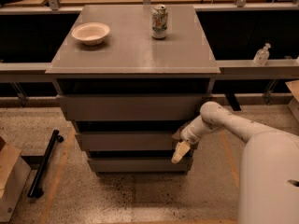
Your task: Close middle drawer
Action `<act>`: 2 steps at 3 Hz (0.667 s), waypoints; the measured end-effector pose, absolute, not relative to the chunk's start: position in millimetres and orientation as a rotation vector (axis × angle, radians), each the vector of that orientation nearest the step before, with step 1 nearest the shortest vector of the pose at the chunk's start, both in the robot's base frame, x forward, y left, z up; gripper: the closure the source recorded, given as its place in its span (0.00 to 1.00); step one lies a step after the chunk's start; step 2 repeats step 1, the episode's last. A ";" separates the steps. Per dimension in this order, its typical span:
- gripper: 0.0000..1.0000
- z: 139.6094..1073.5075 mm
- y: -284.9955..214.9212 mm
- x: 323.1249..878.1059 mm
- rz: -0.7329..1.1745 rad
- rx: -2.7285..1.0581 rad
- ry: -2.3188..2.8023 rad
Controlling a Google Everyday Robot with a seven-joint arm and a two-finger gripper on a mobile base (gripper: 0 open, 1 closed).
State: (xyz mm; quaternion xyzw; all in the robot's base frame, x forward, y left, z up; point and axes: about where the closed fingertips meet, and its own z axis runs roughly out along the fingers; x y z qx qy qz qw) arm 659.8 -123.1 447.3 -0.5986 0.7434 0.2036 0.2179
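Note:
The grey cabinet [133, 59] has three stacked drawer fronts. The middle drawer [124, 141] is the wide shallow grey front second from the top. It stands slightly further out than the lowest front [135, 164]. My gripper [181, 147] is at the right end of the middle drawer's front, touching or almost touching it, with a pale finger [179, 153] pointing down. My white arm [233, 127] reaches in from the right.
A white bowl [90, 32] and a drink can [159, 21] stand on the cabinet top. A black bar [44, 164] and a cardboard box [9, 181] lie on the floor at left. A bottle [261, 55] stands on the rail at right.

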 end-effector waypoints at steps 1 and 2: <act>0.00 447.2 -123.6 658.0 0.564 -1.658 2.058; 0.00 447.2 -123.6 658.0 0.564 -1.658 2.058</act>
